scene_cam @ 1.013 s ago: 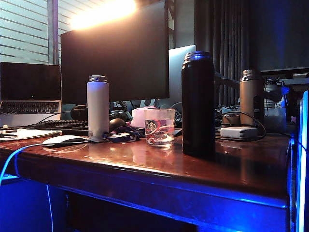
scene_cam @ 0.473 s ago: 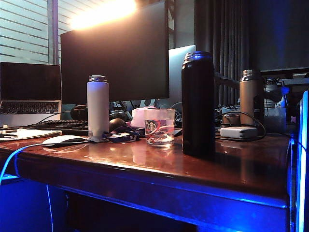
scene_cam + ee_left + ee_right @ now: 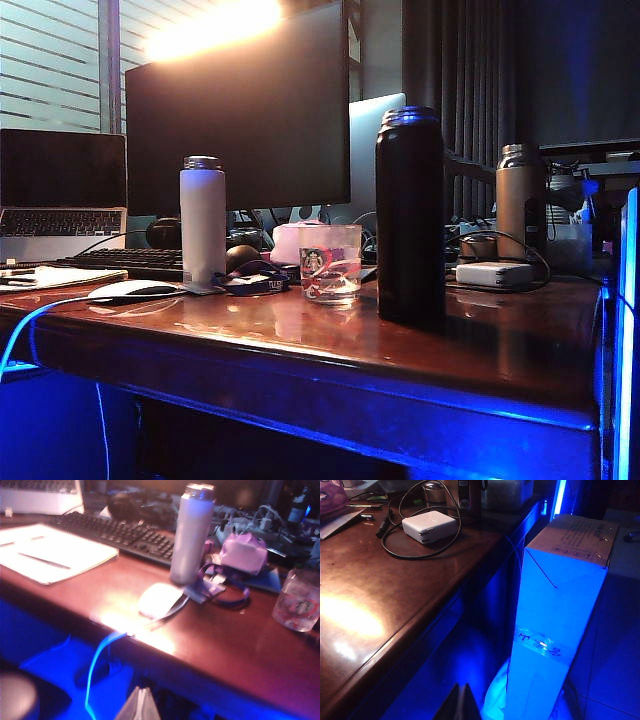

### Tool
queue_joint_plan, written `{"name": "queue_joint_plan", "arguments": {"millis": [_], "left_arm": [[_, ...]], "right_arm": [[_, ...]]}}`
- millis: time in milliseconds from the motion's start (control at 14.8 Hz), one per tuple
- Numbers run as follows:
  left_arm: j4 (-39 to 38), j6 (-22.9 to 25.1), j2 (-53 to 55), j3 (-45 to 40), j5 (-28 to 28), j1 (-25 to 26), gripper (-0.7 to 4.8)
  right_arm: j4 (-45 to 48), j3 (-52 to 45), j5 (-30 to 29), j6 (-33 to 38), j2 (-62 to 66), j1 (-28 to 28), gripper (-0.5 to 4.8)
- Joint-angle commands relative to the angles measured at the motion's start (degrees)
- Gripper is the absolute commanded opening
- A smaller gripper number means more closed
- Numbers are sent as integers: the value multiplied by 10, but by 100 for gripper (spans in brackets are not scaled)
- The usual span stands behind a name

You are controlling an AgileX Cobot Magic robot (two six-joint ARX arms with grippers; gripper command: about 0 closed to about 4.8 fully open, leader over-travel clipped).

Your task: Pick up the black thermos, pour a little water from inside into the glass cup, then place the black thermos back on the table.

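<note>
The black thermos (image 3: pixel 410 215) stands upright on the table (image 3: pixel 330 345), right of the glass cup (image 3: pixel 331 263). The cup also shows in the left wrist view (image 3: pixel 299 601), on the table (image 3: pixel 235 640). My left gripper (image 3: pixel 139 703) is shut with nothing in it, held off the table's front edge and above it. My right gripper (image 3: pixel 460 701) is also shut and empty, held above the table's height, off its front edge near the right end (image 3: pixel 395 600). Neither gripper shows in the exterior view. The thermos is out of both wrist views.
A white flask (image 3: pixel 203 220), mouse (image 3: pixel 135 290), keyboard (image 3: pixel 125 262), laptop (image 3: pixel 62 190) and monitor (image 3: pixel 240 110) fill the left and back. A brownish flask (image 3: pixel 520 200) and white charger (image 3: pixel 494 274) sit at the right. A tall cardboard box (image 3: pixel 560 605) stands on the floor.
Nothing has moved in the exterior view; the thermos, cup and flasks stand as before.
</note>
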State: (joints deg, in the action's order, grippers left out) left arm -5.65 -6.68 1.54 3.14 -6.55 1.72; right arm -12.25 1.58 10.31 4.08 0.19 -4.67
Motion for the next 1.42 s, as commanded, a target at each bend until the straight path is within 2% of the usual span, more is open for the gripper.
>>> {"name": "queue_joint_plan", "arguments": {"millis": [68,135,270,405,1418], "left_arm": [[-33,5,-15,-23,10,-1,-4],[-48,7,-15,-28,15,-1,-3],[-46,49,-15,-28,32,-1,-3],[-47,57,-15,-28,42,-1,-3],[-46,56,-15,-28,38,-1,-3]], "right_arm": [[1,-1,1,3,0,0,0],[1,-1,1,3,0,0,0],[1,-1,1,3,0,0,0],[1,-1,1,3,0,0,0],[1,-1,1,3,0,0,0]]}}
